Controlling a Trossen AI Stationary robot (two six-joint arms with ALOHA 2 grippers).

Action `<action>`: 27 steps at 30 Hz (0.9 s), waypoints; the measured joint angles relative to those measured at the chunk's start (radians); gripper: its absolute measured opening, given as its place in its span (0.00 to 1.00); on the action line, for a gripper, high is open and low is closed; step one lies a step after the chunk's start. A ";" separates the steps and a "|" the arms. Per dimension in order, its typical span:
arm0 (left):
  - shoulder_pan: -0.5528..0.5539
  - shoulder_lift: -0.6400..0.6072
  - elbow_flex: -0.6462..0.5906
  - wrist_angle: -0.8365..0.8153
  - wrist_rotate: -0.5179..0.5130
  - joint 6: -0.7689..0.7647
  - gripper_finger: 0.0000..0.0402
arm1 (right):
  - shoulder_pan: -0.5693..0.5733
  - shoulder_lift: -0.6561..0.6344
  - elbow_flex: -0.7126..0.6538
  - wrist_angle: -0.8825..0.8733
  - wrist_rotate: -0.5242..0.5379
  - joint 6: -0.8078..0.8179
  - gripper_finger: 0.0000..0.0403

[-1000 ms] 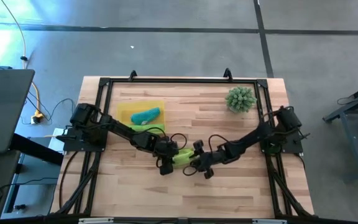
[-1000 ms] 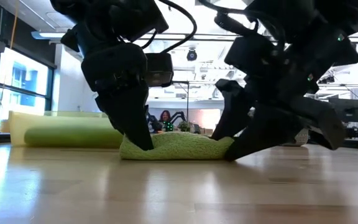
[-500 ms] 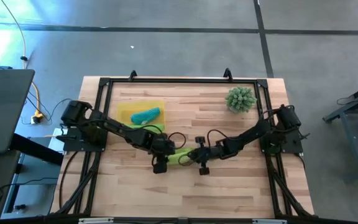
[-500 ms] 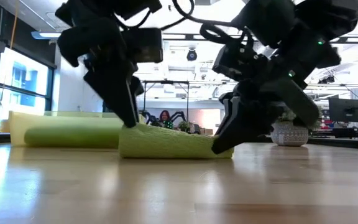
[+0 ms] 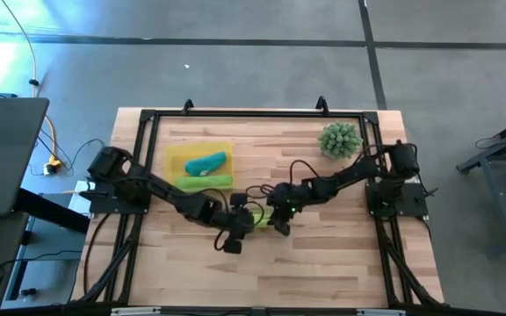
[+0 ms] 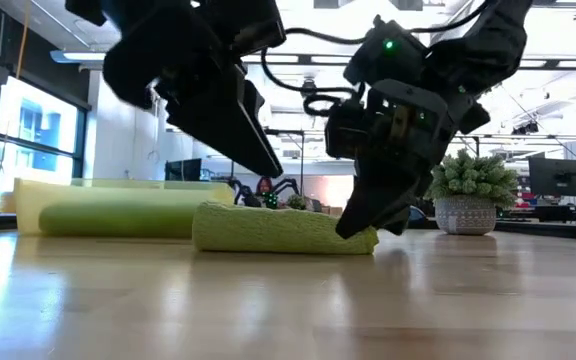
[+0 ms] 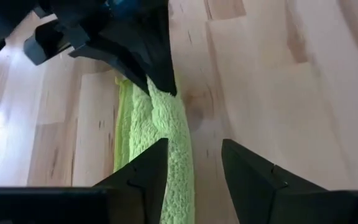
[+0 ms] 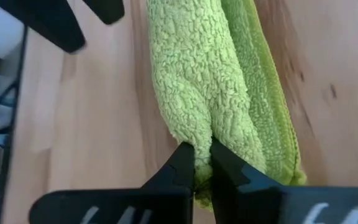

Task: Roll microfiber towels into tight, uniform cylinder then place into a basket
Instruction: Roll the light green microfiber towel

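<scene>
R gripper [image 8: 202,163] jaws pinched on end of the lime towel [image 6: 283,229] mid-table, mostly rolled. L gripper [image 7: 194,163] jaws parted, not holding, over its other end. Teal roll [image 5: 206,162] in basket [image 5: 176,158], green roll [image 5: 204,182] beside it. I reckon well over half done.

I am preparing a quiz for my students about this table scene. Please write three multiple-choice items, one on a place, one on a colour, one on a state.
1. Where does the teal towel lie?
A. in the yellow basket
B. beside the plant
C. under the right gripper

2. What colour is the towel between the two grippers?
A. teal
B. lime green
C. white

3. How is the right gripper?
A. wide open
B. shut on nothing
C. shut on the towel's end

Answers: 1 A, the high view shows it inside the basket. 2 B, the rolled towel is lime green. 3 C, the right wrist view shows its fingers pinching the cloth.
</scene>
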 joint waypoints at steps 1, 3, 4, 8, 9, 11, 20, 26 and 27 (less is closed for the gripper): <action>-0.003 0.009 0.000 0.007 -0.016 0.000 0.36 | -0.008 0.000 -0.001 0.000 -0.018 0.015 0.02; -0.007 0.026 0.000 0.015 -0.040 -0.002 0.37 | -0.020 0.001 -0.001 0.001 -0.048 0.039 0.02; -0.006 0.034 0.000 0.018 -0.049 -0.006 0.38 | -0.025 0.001 -0.001 0.002 -0.061 0.046 0.02; -0.002 0.073 0.000 0.043 -0.057 -0.017 0.43 | -0.040 0.001 -0.001 0.004 -0.073 0.078 0.02; 0.000 0.085 0.000 0.054 -0.054 -0.017 0.44 | -0.044 0.001 -0.001 0.004 -0.075 0.080 0.02; 0.003 0.112 0.000 0.075 -0.052 -0.011 0.45 | -0.049 0.001 -0.001 0.004 -0.077 0.080 0.02; 0.054 0.172 0.003 0.096 -0.082 -0.129 0.39 | -0.053 0.001 -0.002 0.016 -0.079 0.030 0.03; 0.121 0.166 0.006 0.084 0.162 -0.233 0.29 | -0.053 -0.022 -0.004 0.002 -0.083 -0.113 0.19; 0.131 0.166 0.006 0.080 0.200 -0.248 0.27 | -0.053 -0.031 -0.005 -0.006 -0.082 -0.145 0.22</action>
